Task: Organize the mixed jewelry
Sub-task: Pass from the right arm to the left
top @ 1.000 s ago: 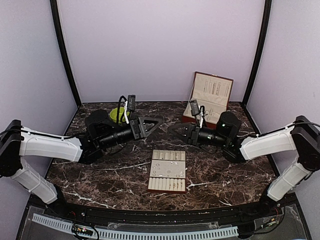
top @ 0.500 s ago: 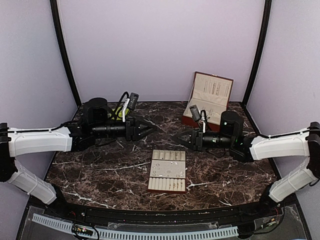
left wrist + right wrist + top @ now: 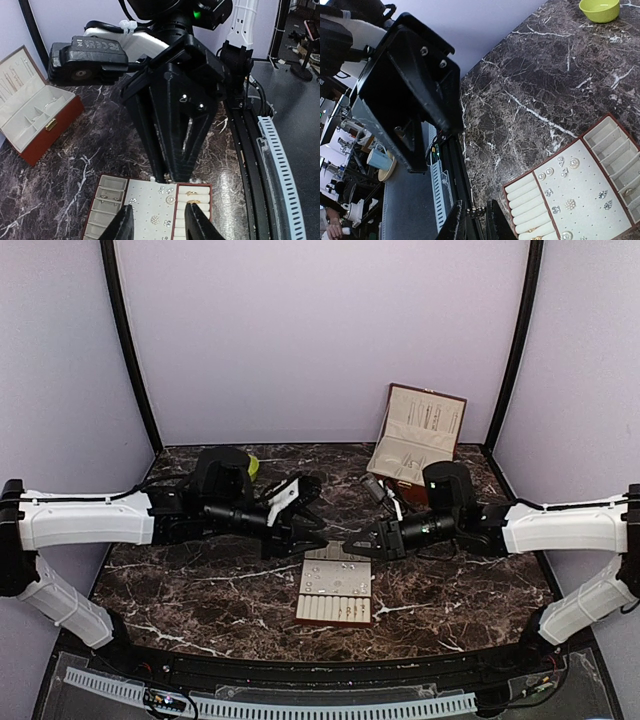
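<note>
— Marble, dark with white veins, is what the worktop (image 3: 200,580) is made of. What is laid on it?

— A beige tray (image 3: 334,619) with a brown edge is set near the middle, toward the near side. An open box (image 3: 418,440) is stood at the far right. A green bowl (image 3: 600,9) is placed at the far left, well apart from the tray.

— Where is the jewelry (image 3: 330,582) found?

— It is kept in the tray. Small silvery studs (image 3: 570,204) are scattered over the flat middle panel, and a few rings (image 3: 192,193) are tucked into the padded rolls at one end. Thin pieces are also seen in the lid of the box, too small to be named.

— How is the left gripper (image 3: 159,224) held?

— It is released. Its fingers (image 3: 122,225) are spread apart above the tray, and nothing is seen between them.

— And the right gripper (image 3: 476,220)?

— It is hung over the far edge of the tray, pointed toward the left gripper and near it. Its fingers (image 3: 457,225) are drawn close together. A small pale speck is seen between them in the right wrist view. Whether anything is grasped cannot be told.
</note>
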You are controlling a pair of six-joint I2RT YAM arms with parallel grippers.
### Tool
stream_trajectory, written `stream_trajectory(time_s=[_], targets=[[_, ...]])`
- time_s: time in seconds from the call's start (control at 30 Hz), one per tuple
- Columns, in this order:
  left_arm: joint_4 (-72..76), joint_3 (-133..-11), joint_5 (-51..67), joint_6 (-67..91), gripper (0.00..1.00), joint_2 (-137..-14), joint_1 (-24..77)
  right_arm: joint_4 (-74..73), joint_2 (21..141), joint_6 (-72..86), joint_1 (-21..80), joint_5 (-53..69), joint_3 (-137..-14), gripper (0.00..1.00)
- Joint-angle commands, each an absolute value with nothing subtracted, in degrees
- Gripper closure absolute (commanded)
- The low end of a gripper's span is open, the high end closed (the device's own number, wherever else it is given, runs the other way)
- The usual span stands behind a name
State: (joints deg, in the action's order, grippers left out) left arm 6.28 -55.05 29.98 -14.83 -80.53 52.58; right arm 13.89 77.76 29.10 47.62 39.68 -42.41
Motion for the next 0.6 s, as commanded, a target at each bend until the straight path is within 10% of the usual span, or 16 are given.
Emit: stream_trajectory(time_s=[0.0, 0.57], targets=[[4.83, -55.87, 21.89, -26.39, 0.65, -80.57, 55.25, 9.71, 77.09, 27.91, 49.10, 41.53, -45.18, 0.86], [4.64, -56.57, 15.90, -31.03, 0.77, -83.17, 60.29, 7.74, 78.57, 27.38, 49.82, 42.43, -47.02, 0.86]])
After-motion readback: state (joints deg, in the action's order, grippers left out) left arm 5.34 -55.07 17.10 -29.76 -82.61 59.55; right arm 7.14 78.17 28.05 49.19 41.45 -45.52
